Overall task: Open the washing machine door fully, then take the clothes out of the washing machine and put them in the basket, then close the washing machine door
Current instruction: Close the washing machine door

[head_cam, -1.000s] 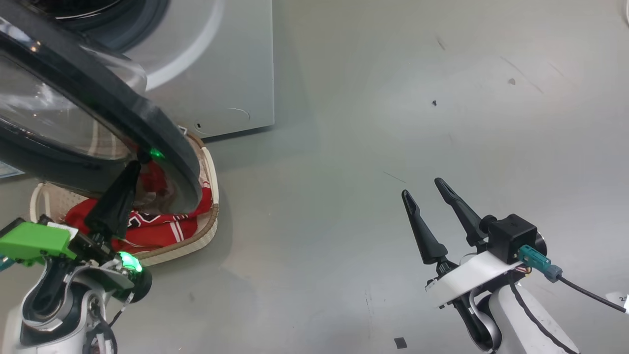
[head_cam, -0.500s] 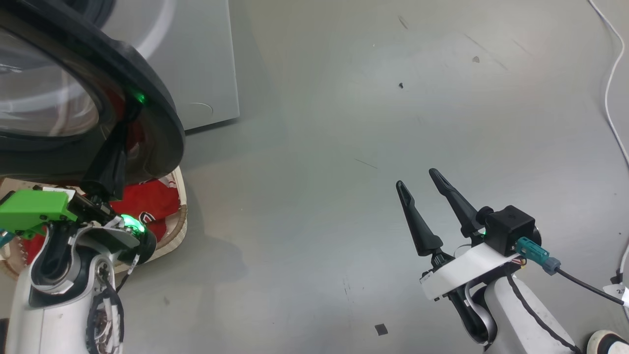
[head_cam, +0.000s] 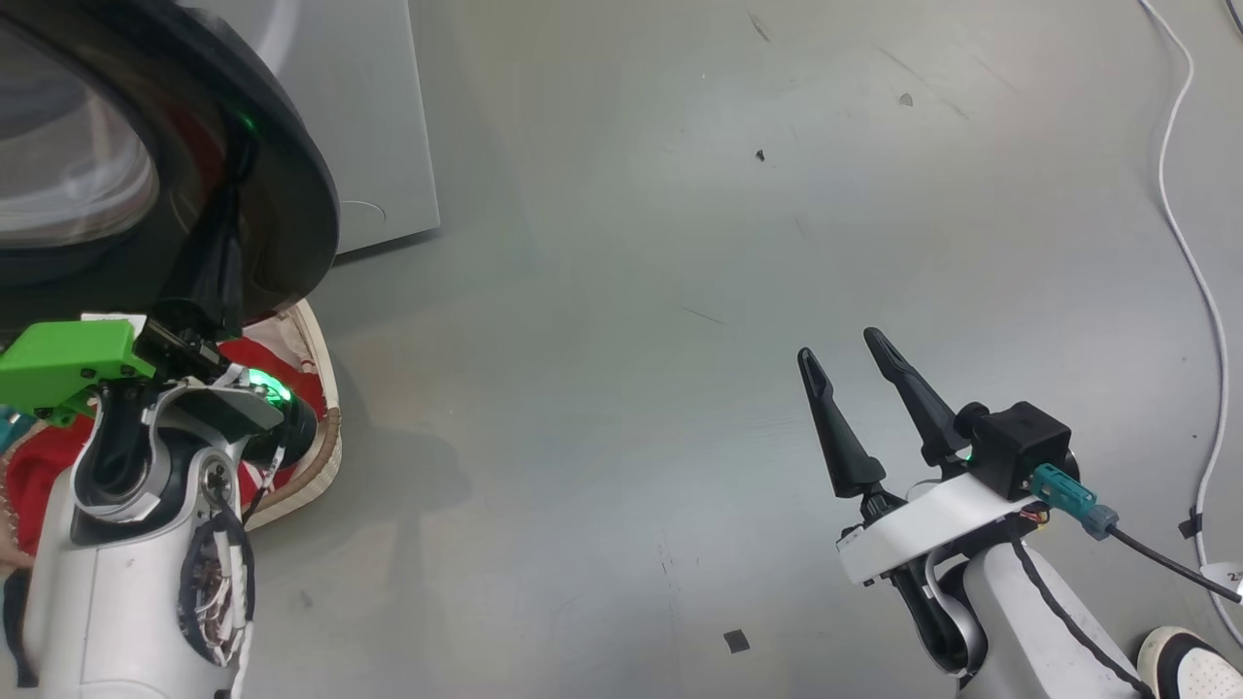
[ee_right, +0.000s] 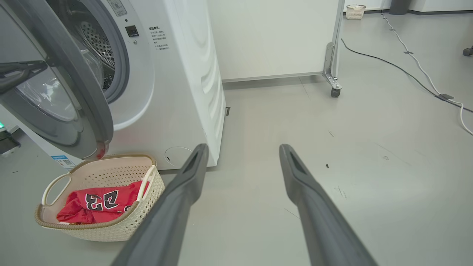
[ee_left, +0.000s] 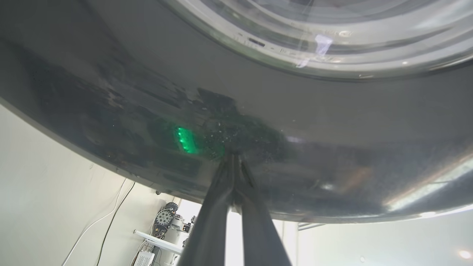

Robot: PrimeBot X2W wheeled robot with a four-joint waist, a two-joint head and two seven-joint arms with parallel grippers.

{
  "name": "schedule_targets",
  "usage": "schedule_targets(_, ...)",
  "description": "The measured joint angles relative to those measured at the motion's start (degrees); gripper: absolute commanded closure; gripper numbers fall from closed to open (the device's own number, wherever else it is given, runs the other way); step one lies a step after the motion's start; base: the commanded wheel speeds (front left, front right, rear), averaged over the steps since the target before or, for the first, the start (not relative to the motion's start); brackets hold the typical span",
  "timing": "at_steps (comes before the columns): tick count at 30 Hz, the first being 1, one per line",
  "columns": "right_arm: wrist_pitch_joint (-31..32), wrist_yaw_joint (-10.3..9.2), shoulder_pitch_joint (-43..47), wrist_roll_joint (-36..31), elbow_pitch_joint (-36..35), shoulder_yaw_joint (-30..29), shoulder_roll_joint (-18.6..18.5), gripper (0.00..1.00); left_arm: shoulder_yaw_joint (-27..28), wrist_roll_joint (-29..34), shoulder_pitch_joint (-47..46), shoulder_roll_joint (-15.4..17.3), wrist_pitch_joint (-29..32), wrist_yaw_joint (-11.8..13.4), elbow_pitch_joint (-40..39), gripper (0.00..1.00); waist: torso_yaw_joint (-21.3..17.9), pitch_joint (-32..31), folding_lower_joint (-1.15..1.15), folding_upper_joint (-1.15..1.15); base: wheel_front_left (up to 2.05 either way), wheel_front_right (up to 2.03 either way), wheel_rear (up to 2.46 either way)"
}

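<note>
Little writing was readable from my seat. The washing machine [ee_right: 177, 92] carried a block of small print [ee_right: 159, 38] beside its opening and a blue sticker [ee_right: 61, 159] low on the front, both too fine to make out. The black-and-white numerals on the red jersey looked like 23, seen turned away from me.

The washing machine door [ee_right: 74, 85] stood partly open, swung out from the front, with its lower edge hanging over the back rim of the basket [ee_right: 122, 221]. Its rim was glossy black around a bulging clear bowl, and I could see the perforated steel drum [ee_right: 94, 38] behind it. The basket sat on the floor just in front of the machine, cream and perforated with a brown rim and white handles. The clothes [ee_right: 99, 201] lay bunched inside it.

My left gripper [ee_left: 234, 162] had its fingers pressed together on nothing, and their tips rested against the door's black rim. My right gripper [head_cam: 837, 345] hung over bare floor [head_cam: 621, 388] well to the right, fingers spread wide and empty.

To the right of the machine the grey floor lay open. A white cable [head_cam: 1190, 243] snaked along its far side, and a partition on casters [ee_right: 334, 66] stood behind.
</note>
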Motion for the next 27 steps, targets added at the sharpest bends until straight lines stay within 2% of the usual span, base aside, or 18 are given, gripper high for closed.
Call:
schedule_targets(7,0.0,0.0,0.0,-0.01,-0.09,-2.05,0.14,0.0,-3.46,-0.1,-0.83,-0.01,-0.14,-1.53,3.42,1.0,1.21,-0.38,0.0,0.0,0.0,0.0,0.0)
schedule_targets(10,0.0,0.0,0.01,-0.07,-0.35,-3.07,0.01,0.0,-6.14,3.13,-0.42,0.01,0.52,-2.63,4.46,1.0,2.31,-0.84,0.0,0.0,0.0,0.0,0.0)
schedule_targets(13,0.0,0.0,0.01,-0.2,-0.62,-3.85,-0.41,0.0,-10.67,10.12,1.89,1.34,1.68,-4.1,5.43,1.0,3.64,-1.5,0.0,0.0,0.0,0.0,0.0)
schedule_targets(19,0.0,0.0,0.03,-1.3,-2.09,-5.34,-2.54,0.0,-17.85,25.17,7.32,7.81,0.38,-6.09,6.09,1.0,6.84,-3.55,0.0,0.0,0.0,0.0,0.0)
schedule_targets(23,0.0,0.0,0.13,-1.67,-3.19,-6.52,-3.79,0.0,-21.54,36.94,8.03,11.7,-4.21,-6.8,4.54,1.0,9.49,-5.06,0.0,0.0,0.0,0.0,0.0)
schedule_targets(27,0.0,0.0,1.0,-1.98,-4.52,-7.16,-4.39,0.0,-23.94,50.85,8.5,16.5,-12.51,-7.01,3.35,1.0,12.43,-6.54,0.0,0.0,0.0,0.0,0.0)
